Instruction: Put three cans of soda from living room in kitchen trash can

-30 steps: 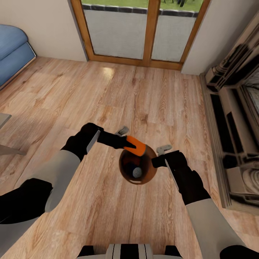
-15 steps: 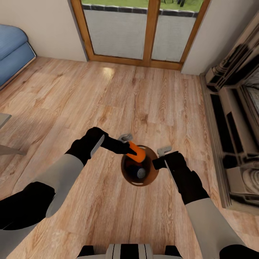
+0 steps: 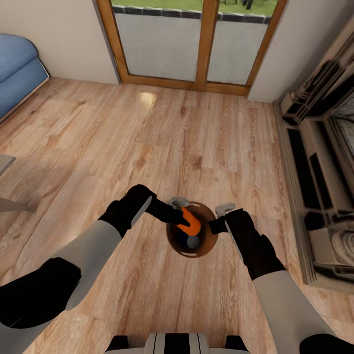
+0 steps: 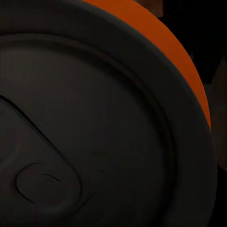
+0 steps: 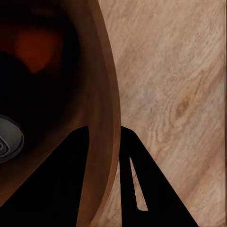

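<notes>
Lower now than a second ago, the left gripper (image 3: 183, 220) has carried the orange soda can (image 3: 190, 221) down from above the rim into the mouth of the trash can (image 3: 210, 241), and the left forearm has swung in toward the bin with it. That gripper is clamped on the orange can, which tilts with its far end dipping below the copper-brown rim. In the left wrist view the can's dark, shadowed top (image 4: 90, 127) sits right up against the lens, with a band of orange wall (image 4: 182, 56) curving along one side.

Just beneath the orange can, inside the bin, lies the dark blue soda can (image 3: 188, 240), its silver top facing up; the same silver top (image 5: 8, 139) shows in the right wrist view against the dark brown inside, with a dim orange shape (image 5: 37, 49) deeper in the bin.

The right gripper (image 3: 220, 220) pinches the bin's rim on the robot's right side: in the right wrist view one finger (image 5: 56, 175) lies inside the wall (image 5: 101, 118) and the other outside it, closed on the rim. The bin hangs held over the light wood plank floor (image 3: 147, 123).

Farther off, the blue sofa (image 3: 17, 73) sits by the left wall, the fireplace surround (image 3: 319, 162) runs along the right, and the wood-framed glass doors (image 3: 191, 42) stand at the far end.
</notes>
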{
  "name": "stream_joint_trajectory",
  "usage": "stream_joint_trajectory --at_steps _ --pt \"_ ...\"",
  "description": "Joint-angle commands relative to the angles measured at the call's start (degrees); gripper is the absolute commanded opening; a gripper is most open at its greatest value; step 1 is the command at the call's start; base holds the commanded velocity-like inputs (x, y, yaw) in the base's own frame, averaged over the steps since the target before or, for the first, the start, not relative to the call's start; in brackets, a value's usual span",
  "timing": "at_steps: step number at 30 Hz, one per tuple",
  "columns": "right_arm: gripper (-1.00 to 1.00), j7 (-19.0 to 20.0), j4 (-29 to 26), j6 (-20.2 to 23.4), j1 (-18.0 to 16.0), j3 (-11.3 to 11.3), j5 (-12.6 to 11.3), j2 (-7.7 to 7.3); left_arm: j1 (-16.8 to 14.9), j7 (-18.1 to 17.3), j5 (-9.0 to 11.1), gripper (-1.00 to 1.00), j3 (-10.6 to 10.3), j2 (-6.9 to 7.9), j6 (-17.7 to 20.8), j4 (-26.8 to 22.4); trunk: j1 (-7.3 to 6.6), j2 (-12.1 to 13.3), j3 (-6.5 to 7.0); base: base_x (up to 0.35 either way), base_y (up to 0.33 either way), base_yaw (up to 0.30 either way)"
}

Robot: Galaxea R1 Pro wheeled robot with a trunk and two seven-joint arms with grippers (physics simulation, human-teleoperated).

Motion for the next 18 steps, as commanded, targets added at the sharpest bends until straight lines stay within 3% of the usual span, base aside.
stream_joint_trajectory --at_steps 1,9,18 --pt "-1.00 0.3 -4.0 0.2 0.0 0.0 -2.5 0.03 0.0 0.2 -0.7 -1.00 -0.2 -0.14 0.0 0.0 0.00 0.0 0.00 0.000 0.000 0.000" --pt "-1.00 0.2 -3.5 0.2 0.0 -0.1 -2.5 0.02 1.2 1.6 -0.7 -1.00 -1.4 -1.24 0.0 -0.2 0.00 0.0 0.00 0.000 0.000 0.000" --pt "-1.00 0.2 -2.9 0.2 0.0 -0.1 -2.5 0.00 2.6 8.9 -0.6 -1.00 -1.7 -1.65 0.0 -1.5 0.00 0.0 0.00 0.000 0.000 0.000"
